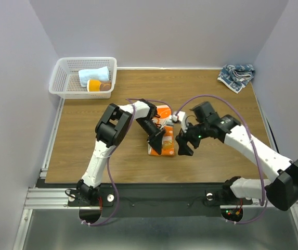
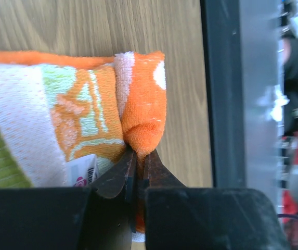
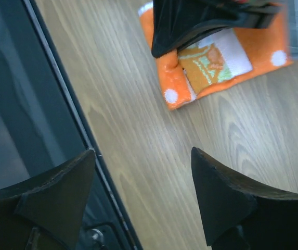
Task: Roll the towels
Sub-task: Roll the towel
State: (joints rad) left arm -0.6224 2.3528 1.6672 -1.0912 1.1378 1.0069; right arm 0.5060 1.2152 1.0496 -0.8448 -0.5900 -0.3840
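Here's the wooden table [image 1: 86, 156], brown grain with a dark rail along its near side, and both white-and-black arms are bent in over its middle. At the far left corner sits the white plastic mesh basket [image 1: 57, 83] with a light blue rolled cloth [image 1: 94, 75] inside. At the far right corner, well apart from the action, the dark-blue-and-white patterned towel [image 1: 236, 75] lies crumpled.

In the centre is the white towel with orange cartoon prints and a green edge [image 1: 164, 112]. It lies flat, folded into a narrow strip running away from the arms. The left gripper [image 2: 137, 156] is clamped on it. In the left wrist view the dark fingers are pressed tight together, with a bulge of orange terry at the middle of the towel's turned-over near end squeezed between their tips. The right gripper [image 3: 141, 151] holds nothing. Its fingers are spread wide over bare wood, just beside the towel's near end.

So the roll looks to be just beginning, and here's the worry. That pinch takes the folded end only around its middle, so a pull could tug it free. With only that spot held, the roll may wind crooked, into a cone. The wood looks smooth, so the strip may slide instead of turning over. And if the right fingers come in late, the free sides may flop open.
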